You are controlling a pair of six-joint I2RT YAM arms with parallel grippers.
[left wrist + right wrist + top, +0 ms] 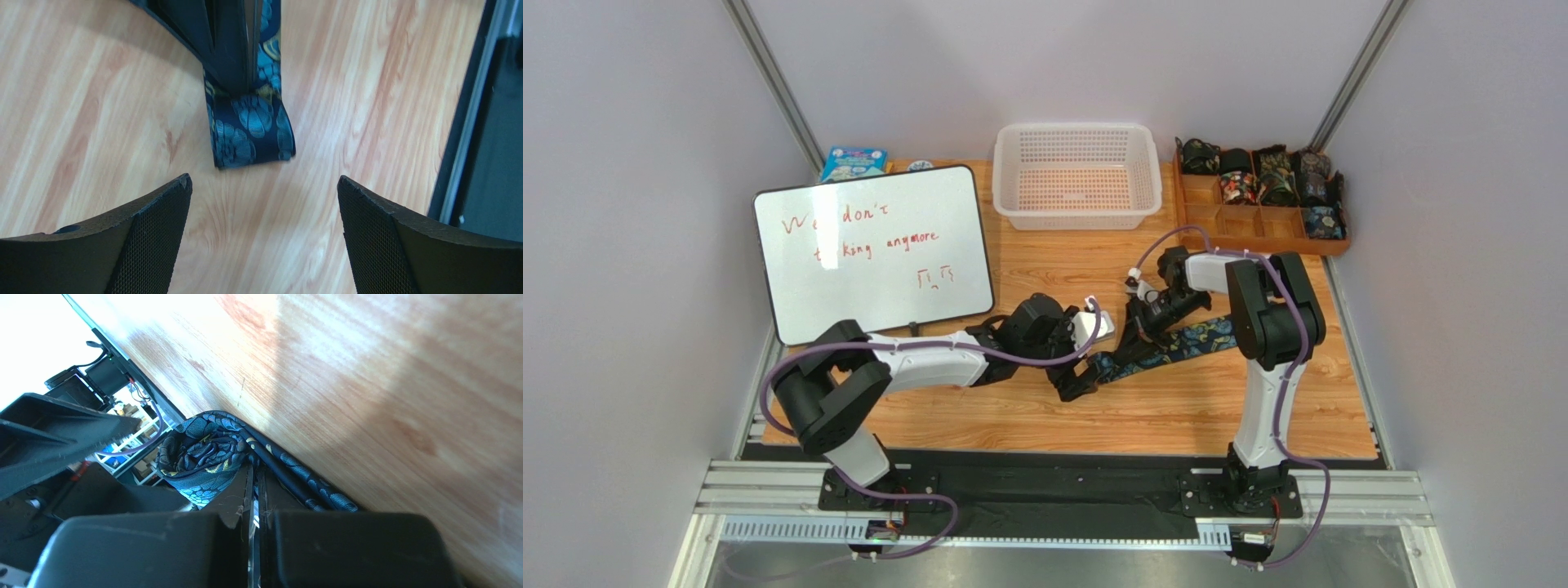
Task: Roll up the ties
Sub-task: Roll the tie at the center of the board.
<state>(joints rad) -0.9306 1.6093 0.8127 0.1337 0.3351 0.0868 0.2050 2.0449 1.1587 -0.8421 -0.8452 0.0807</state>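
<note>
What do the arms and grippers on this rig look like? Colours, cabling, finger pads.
Left arm and right arm: white links, black joint housings, a purple cable looped along each. Left gripper: curved black fingers with mesh-textured pads. Right gripper: black and blocky.

Wooden table (1210, 410): paisley tie (1192, 341), whiteboard (873, 251), white basket (1075, 216), wooden tray (1257, 224) holding rolled ties (1271, 178), blue box (852, 162).

a scribbled whiteboard (875, 251) at the wooden table's (1161, 417) left, a white basket (1078, 175) at its back edge
</note>
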